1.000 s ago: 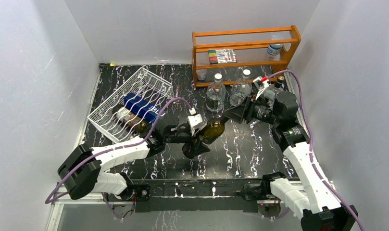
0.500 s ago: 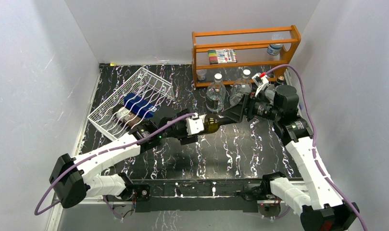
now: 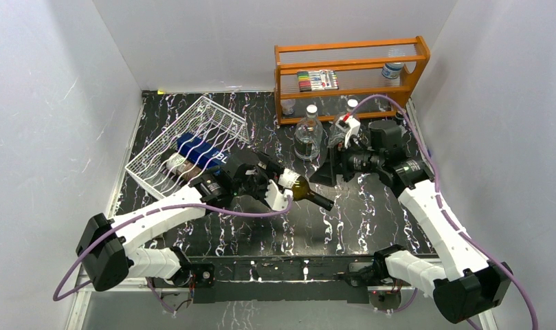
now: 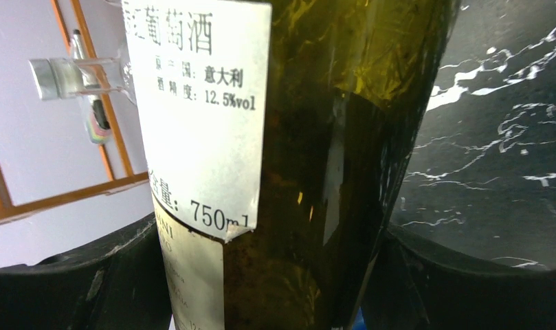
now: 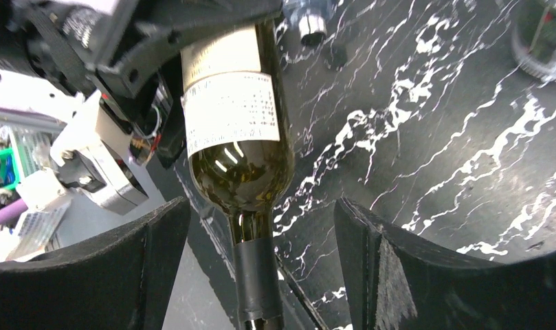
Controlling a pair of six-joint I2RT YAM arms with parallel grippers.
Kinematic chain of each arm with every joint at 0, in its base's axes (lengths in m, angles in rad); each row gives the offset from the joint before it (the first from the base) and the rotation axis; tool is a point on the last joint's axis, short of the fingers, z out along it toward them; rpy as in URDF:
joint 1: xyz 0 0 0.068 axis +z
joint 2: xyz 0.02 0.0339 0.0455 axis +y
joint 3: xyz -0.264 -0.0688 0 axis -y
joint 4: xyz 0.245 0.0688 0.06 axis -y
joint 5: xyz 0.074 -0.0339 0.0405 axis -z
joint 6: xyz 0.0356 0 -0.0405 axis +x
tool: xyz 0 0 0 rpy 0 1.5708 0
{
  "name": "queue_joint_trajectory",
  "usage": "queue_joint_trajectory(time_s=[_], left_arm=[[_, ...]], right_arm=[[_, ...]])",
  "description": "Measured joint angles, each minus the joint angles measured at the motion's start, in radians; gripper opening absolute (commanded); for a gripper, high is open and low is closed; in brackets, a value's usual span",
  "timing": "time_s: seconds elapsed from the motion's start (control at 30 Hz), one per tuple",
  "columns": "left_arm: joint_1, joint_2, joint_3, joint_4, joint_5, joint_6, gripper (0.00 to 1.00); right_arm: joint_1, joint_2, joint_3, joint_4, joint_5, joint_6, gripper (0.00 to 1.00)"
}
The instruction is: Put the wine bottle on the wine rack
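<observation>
Dark green glass: the wine bottle (image 3: 304,190) lies nearly level over the black marbled table (image 3: 371,220). The left gripper (image 3: 273,187) is clamped round its labelled body. The right gripper (image 3: 329,169) stands spread wide, clear of the neck. The white wine rack (image 3: 192,130) is just to the left and holds other bottles (image 3: 196,157). Two clear bottles (image 3: 308,135) and an orange shelf (image 3: 350,69) stand behind.

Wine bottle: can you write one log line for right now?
left hand: holding wine bottle | right hand: open, clear of neck | wine rack: not reached yet
</observation>
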Motion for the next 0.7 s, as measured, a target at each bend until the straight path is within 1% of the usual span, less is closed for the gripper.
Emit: queue_joint_trajectory(time_s=[0.27, 0.47, 0.63, 0.7], left_arm=[[0.000, 0.042, 0.023, 0.063, -0.006, 0.082, 0.00], [0.000, 0.042, 0.023, 0.088, -0.008, 0.104, 0.00], [0.000, 0.042, 0.023, 0.087, -0.005, 0.109, 0.00], [0.000, 0.042, 0.023, 0.085, -0.004, 0.116, 0.00]], right_arm=[[0.128, 0.030, -0.091, -0.014, 0.060, -0.005, 0.86], [0.180, 0.045, -0.136, -0.010, 0.077, -0.007, 0.84], [0.214, 0.070, -0.139, 0.003, 0.095, -0.012, 0.79], [0.227, 0.082, -0.139, 0.007, 0.102, -0.015, 0.74]])
